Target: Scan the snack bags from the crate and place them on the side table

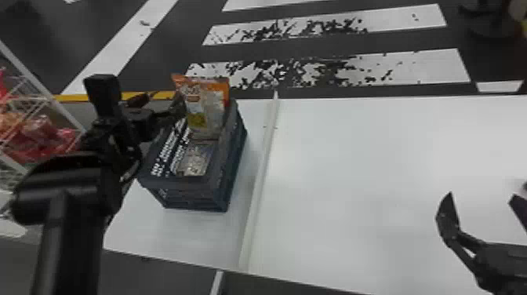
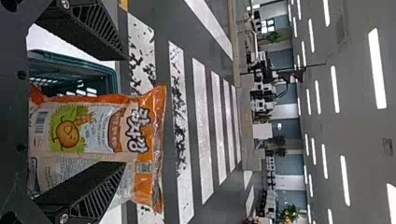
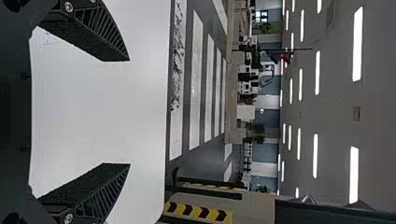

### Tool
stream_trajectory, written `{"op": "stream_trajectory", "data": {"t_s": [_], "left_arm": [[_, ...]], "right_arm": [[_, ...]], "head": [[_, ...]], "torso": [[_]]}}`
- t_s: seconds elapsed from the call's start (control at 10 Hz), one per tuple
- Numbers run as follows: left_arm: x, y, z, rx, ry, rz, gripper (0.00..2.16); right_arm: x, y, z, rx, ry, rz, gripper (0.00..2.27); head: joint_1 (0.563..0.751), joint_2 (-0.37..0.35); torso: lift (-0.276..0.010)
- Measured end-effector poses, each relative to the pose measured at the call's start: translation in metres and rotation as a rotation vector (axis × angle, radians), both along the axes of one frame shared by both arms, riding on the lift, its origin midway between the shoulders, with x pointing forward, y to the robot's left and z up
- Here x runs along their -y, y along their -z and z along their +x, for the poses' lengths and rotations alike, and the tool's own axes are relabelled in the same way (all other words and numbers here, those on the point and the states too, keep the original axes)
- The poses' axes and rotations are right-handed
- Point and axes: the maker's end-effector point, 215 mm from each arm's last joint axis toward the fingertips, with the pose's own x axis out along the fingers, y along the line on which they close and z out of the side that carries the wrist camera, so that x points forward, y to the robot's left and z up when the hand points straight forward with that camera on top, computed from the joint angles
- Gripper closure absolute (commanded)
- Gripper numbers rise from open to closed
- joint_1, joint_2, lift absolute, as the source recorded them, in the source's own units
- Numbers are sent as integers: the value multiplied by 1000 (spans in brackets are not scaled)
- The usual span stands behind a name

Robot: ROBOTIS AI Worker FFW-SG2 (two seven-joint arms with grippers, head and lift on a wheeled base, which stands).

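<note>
Beside the orange-topped snack bag (image 1: 208,104), my left gripper (image 1: 172,108) is at the crate's far left. The bag stands upright, its lower part inside the dark blue crate (image 1: 232,168); a silvery bag (image 1: 195,160) lies nearer in the crate. In the left wrist view, my left gripper (image 2: 124,111) is open, with the orange snack bag (image 2: 93,128) partly between its fingers and partly behind one of them. The crate (image 2: 113,77) shows beside it. My right gripper (image 1: 484,206) is over the white table's right side; in the right wrist view, the right gripper (image 3: 129,112) is open and holds nothing.
The white side table (image 1: 372,168) spans the centre and right. A raised pale strip (image 1: 260,176) runs along its left, close to the crate. A wire rack with red packages (image 1: 39,133) stands at the far left.
</note>
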Motion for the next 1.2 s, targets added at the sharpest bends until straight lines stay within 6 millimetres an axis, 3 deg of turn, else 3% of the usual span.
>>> {"op": "stream_trajectory", "data": {"t_s": [0.3, 0.8, 1.2], "left_arm": [[-14, 4, 13, -15, 9, 26, 73], [17, 37, 35, -85, 77, 40, 70], [30, 52, 65, -74, 92, 64, 66]], "right_arm": [[0, 1, -1, -1, -3, -4, 83], [-6, 2, -3, -5, -23, -9, 83], [-9, 6, -3, -19, -36, -16, 83]], "head": [[695, 285], [695, 254], [695, 239]], "torso": [[-81], [-81], [-81]]}}
